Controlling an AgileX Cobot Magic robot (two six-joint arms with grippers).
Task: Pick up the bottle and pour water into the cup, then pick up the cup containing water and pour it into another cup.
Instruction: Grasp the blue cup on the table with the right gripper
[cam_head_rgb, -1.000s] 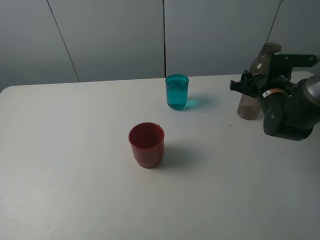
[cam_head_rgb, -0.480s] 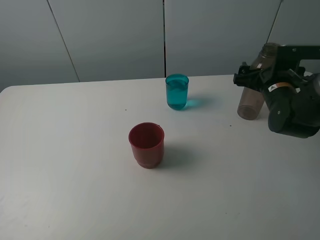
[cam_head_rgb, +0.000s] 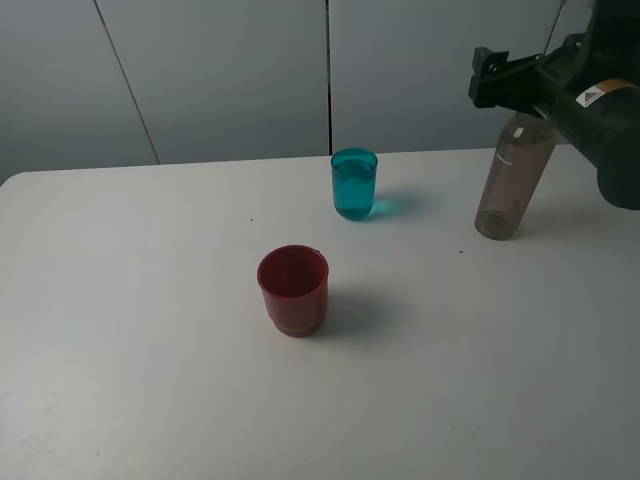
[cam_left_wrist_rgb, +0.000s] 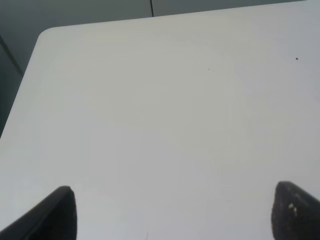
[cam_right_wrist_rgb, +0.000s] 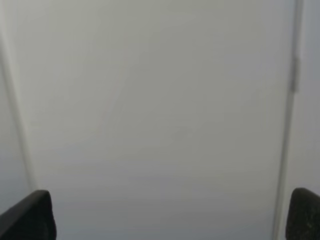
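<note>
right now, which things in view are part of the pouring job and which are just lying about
Job: bottle, teal cup, red cup.
Lying about: nothing loose that I can see; only the table and the wall behind.

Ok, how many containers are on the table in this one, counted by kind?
Cups: 2, the teal cup and the red cup
Bottles: 1, the brown bottle
Total: 3
</note>
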